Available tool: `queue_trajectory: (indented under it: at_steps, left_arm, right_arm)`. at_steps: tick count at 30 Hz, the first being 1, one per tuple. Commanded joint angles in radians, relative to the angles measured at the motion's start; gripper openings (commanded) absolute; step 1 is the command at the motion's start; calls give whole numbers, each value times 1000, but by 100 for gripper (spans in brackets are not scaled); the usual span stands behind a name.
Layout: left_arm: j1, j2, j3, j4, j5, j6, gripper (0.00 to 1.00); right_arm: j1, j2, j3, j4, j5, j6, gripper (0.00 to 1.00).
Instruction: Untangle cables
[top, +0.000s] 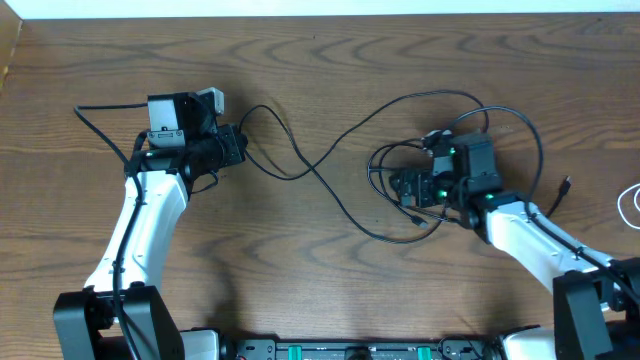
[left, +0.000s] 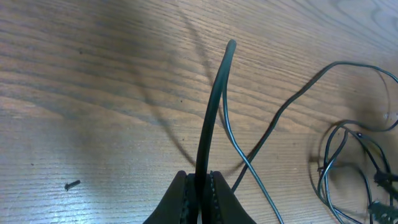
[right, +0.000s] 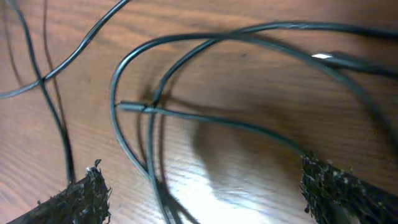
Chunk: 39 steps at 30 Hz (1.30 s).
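Overhead: a brown wooden table (top: 300, 290) with bold grain fills the view, and a pale strip (top: 320, 7) runs along its 12 o'clock edge. The left gripper (top: 238, 146) sits toward 10 o'clock, the right gripper (top: 403, 188) toward 3 o'clock. The black cables (top: 314, 170) cross at the centre and bunch in loops around the right gripper. A white cable (top: 630, 205) curls at the 3 o'clock edge.

Left wrist: the left gripper (left: 199, 185) is pinched tight on one black cable (left: 211, 106), which rises toward 12 o'clock. A small dark screw (left: 72, 185) lies at 8 o'clock.

Right wrist: the right gripper (right: 205, 196) is spread wide and holds nothing. Its fingers (right: 336, 186) flank cable loops lying on the wood.
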Motion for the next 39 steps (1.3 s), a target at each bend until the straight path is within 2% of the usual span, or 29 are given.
queue_trajectory:
  at_steps: [1,8,13,14,16,18,22,23,25,28,31,39]
  left_arm:
    - [-3,-6,21,-12,-6,6,8]
    - [-3,-6,21,-15,-6,6,8]
    - [-3,-6,21,-22,-6,6,8]
    - [-3,-6,21,-23,-6,6,8]
    - [-3,-6,21,-23,-6,6,8]
    - [-3,-6,21,-23,-6,6,8]
    - [-3,-6,21,-23,-6,-26,8]
    - [-3,-6,21,-23,-6,-32,8]
    - [-3,-6,21,-24,-6,-32,8]
    - [-3,-6,21,-31,-6,-32,8]
    - [-3,-6,21,-36,-6,-31,7]
    - [-3,-6,21,-40,-6,-31,8]
  right_arm:
    - [53,10,14,2,29,-24,96]
    - [176,112,14,101,98,-63,99]
    - [213,170,37,142,159,-77,98]
    - [214,170,40,142,158,-89,95]
    - [217,172,42,145,158,-120,79]
    - [225,185,43,154,159,-149,67]
    - [256,221,64,149,188,-185,56]
    - [263,223,74,140,193,-190,50]
    - [272,225,93,114,200,-192,34]
    - [270,225,107,100,199,-192,1]
    - [265,222,133,90,199,-184,1]
    - [219,131,365,88,57,-169,1]
